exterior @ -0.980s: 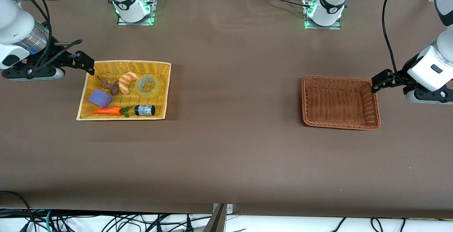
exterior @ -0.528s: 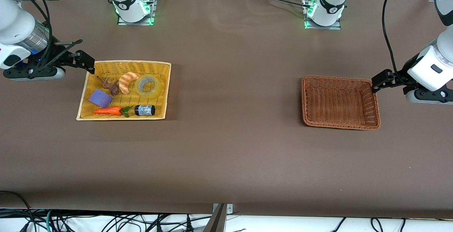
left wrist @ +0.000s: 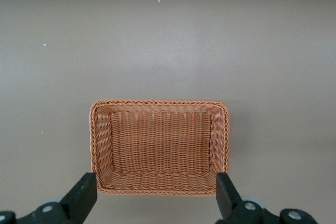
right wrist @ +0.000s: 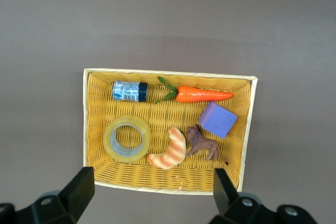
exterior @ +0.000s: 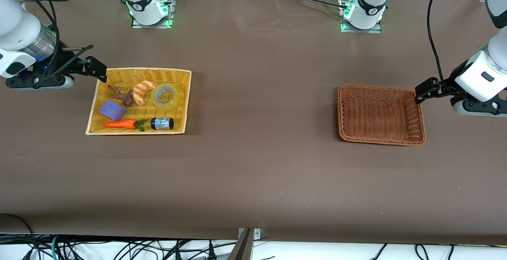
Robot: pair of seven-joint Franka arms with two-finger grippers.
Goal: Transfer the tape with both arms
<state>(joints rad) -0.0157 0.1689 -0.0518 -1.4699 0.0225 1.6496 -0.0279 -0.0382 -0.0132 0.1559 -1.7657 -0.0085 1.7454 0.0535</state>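
Both grippers' fingers spread, empty; right gripper [exterior: 101, 71] slightly shifted, tape [exterior: 165, 96] untouched in yellow basket [exterior: 138, 132].

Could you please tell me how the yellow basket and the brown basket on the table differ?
The yellow basket is pale yellow with a light rim; the brown basket is reddish-brown.
The yellow basket holds the tape, a croissant, a carrot and more; the brown basket holds nothing.
The yellow basket lies toward the right arm's end, the brown basket toward the left arm's.
Both are shallow, rectangular and woven.
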